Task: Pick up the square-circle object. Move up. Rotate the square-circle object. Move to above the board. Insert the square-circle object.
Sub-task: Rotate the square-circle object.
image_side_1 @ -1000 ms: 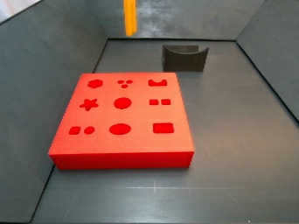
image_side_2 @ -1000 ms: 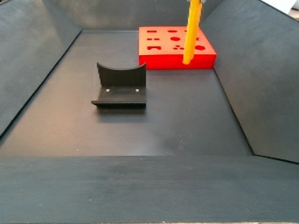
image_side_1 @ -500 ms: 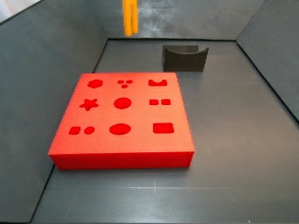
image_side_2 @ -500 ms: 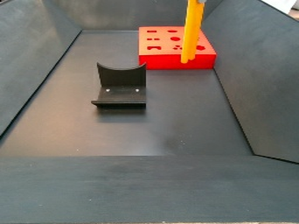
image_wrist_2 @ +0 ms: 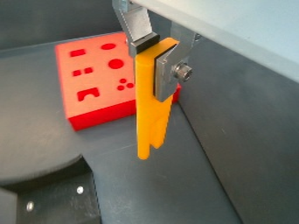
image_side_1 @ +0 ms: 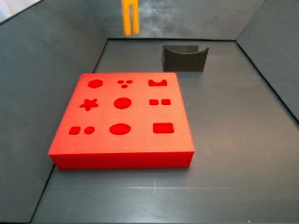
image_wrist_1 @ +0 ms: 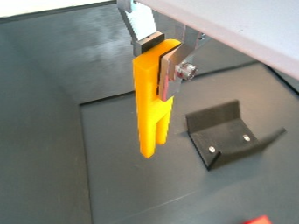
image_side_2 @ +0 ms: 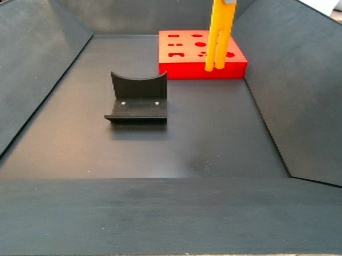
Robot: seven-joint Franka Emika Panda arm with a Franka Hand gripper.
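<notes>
the square-circle object [image_wrist_1: 153,98] hangs straight down, high over the floor, pinched at its top by the end effector [image_wrist_1: 156,59]. it has stayed in place in the last second, only turning about its upright axis. the fixture [image_wrist_1: 229,133] sits below. next comes lining up over a hole.

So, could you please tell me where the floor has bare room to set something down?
The widest bare floor lies in front of the board, toward the camera in a side view. Another open stretch runs from the dark holder to the near wall. It is tightest between board and holder. The gripper hangs high, holding the square-circle object upright, clear of the floor.
</notes>
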